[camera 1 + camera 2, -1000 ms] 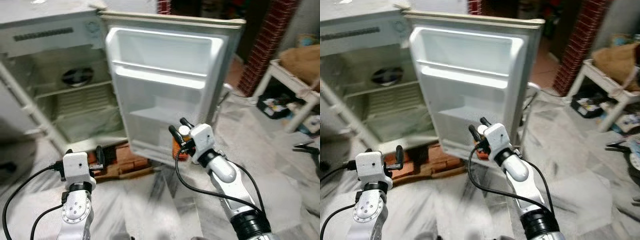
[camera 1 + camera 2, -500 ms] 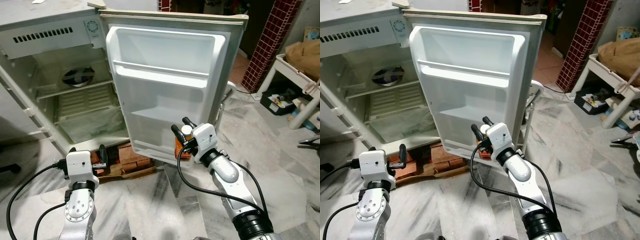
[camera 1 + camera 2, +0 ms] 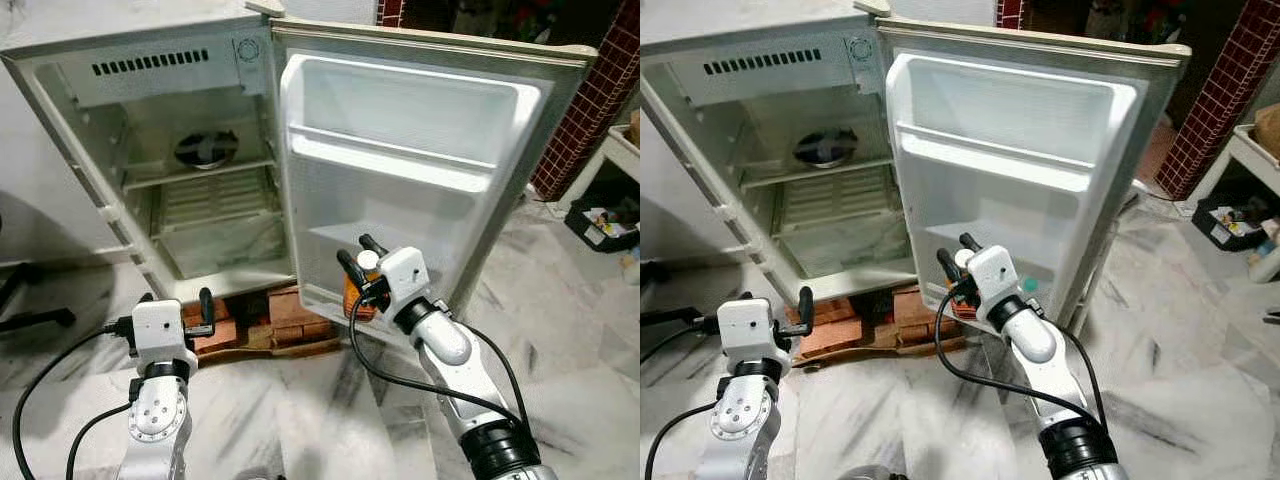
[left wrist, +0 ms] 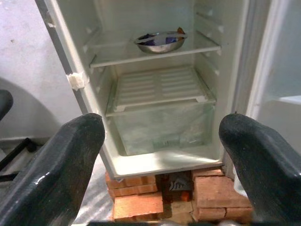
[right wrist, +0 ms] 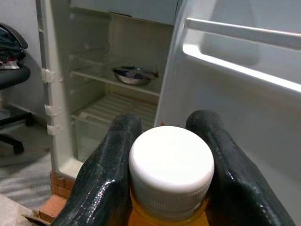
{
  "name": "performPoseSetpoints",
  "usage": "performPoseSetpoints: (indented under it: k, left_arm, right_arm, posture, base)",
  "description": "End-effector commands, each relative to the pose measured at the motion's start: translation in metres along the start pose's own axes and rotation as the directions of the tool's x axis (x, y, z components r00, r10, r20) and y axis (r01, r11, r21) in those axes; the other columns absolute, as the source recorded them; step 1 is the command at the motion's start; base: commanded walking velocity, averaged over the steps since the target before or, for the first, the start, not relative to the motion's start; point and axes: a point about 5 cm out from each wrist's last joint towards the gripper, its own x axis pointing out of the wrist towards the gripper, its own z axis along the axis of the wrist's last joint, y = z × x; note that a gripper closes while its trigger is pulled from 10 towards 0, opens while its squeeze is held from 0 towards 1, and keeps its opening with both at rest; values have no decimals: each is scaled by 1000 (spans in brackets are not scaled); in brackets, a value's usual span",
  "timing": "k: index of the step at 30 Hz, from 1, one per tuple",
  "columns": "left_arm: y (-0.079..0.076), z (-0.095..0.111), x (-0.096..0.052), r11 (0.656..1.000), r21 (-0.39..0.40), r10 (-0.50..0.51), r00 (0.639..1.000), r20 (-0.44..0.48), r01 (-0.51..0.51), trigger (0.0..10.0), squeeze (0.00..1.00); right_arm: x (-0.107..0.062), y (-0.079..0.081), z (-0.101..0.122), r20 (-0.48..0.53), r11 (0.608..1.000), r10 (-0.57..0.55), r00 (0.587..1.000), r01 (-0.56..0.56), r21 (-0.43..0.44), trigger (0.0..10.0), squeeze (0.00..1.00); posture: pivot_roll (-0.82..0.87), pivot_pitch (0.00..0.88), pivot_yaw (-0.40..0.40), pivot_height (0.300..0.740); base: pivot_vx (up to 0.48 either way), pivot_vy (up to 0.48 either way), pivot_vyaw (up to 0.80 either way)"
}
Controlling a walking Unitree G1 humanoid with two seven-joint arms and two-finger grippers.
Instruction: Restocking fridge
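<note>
A small white fridge (image 3: 150, 60) stands open on a base of red bricks (image 4: 141, 200) laid on the grey-veined marble floor (image 3: 290, 420). Its white door (image 3: 420, 190) is swung wide towards the robot's right, showing moulded door shelves with a pale rail across the upper one. Inside the cabinet, a round shiny metal bowl (image 4: 160, 41) sits on the upper shelf; below it lies a white slatted cover (image 4: 160, 87) over a clear plastic crisper drawer (image 4: 162, 127).

The right gripper (image 3: 360, 268) is raised in front of the lower part of the open door. Its two black fingers (image 5: 106, 169) are pressed against either side of an orange bottle with a white ribbed screw cap (image 5: 170, 169), pinching it just under the cap so that the bottle hangs upright between them. In the head views the bottle's orange body (image 3: 962, 300) shows below the fingers, close to the door's bottom shelf; whether it touches the door cannot be told.

The left gripper (image 4: 162, 155) is held low, in front of the fridge's base and well apart from the bottle. Its fingers (image 4: 61, 160) are spread wide with nothing between them, and the wrist view looks between them straight into the cabinet. Black cables (image 3: 400, 380) trail from both wrists.

To the far right, a red brick pillar (image 3: 1220, 100) and a white table leg (image 3: 1215, 175) stand beyond the door.
</note>
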Motion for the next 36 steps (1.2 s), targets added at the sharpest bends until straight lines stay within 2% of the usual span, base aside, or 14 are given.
performPoseSetpoints:
  k: [1, 5, 22, 27, 36]
  left_arm:
    - [1, 0, 2, 1000, 8, -3, 1000, -2, 3, 10000, 0]
    - [0, 0, 2, 1000, 8, -2, 1000, -3, 2, 10000, 0]
    - [-6, 4, 4, 999, 7, -40, 999, 19, 40, 10000, 0]
    - [-7, 4, 6, 999, 16, -37, 999, 18, 36, 10000, 0]
    - [-3, -3, -10, 1000, 12, 1, 1000, 2, -1, 10000, 0]
  right_arm:
    - [4, -3, 10, 47, 1000, -1, 999, 2, -21, 10000, 0]
    - [4, -3, 10, 45, 1000, -5, 999, 6, -26, 10000, 0]
    - [7, -12, 9, 30, 993, -65, 997, 68, -97, 10000, 0]
    - [10, -14, 11, 23, 988, -70, 997, 73, -134, 10000, 0]
    - [-5, -24, 1, -12, 984, -112, 994, 109, -140, 10000, 0]
  posture:
    - [-27, 41, 40, 740]
    - [-27, 42, 40, 740]
    - [-25, 48, 38, 740]
    - [-23, 61, 14, 740]
    - [-5, 67, -30, 740]
  base:
    - [300, 375, 0]
    - [290, 333, 0]
    - [0, 0, 0]
    - [0, 0, 0]
    - [0, 0, 0]
